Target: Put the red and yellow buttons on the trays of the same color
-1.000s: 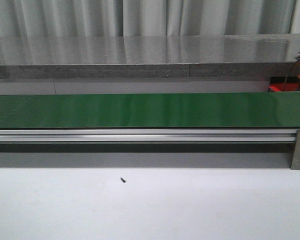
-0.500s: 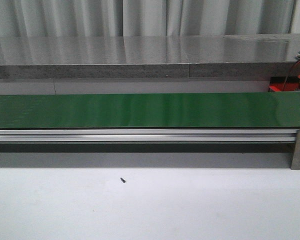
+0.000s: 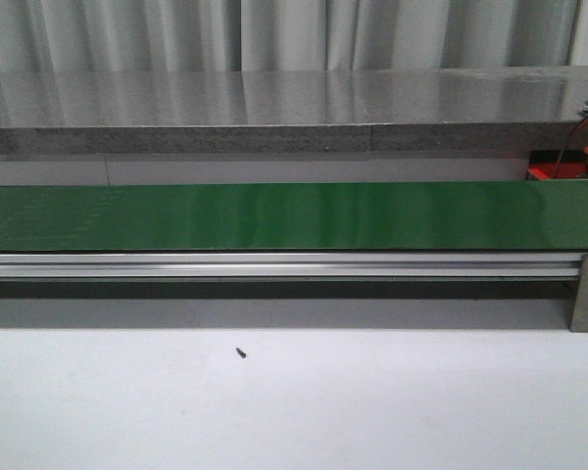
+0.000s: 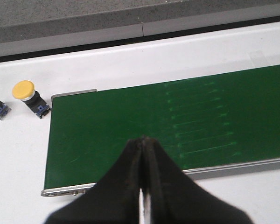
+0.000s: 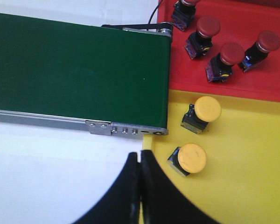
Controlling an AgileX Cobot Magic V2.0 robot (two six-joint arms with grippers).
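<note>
- Both claws are clenched on nothing: the left claw (image 4: 142,186) hangs over the bare green belt (image 4: 177,126), the right claw (image 5: 140,186) by the yellow tray (image 5: 242,168).
- One yellow button (image 4: 24,91) sits off the belt's end on the white worktop (image 4: 18,158); it may never ride along, so reaching could stall.
- Red buttons (image 5: 231,53) crowd the red tray (image 5: 238,79); another drop could knock them.
</note>
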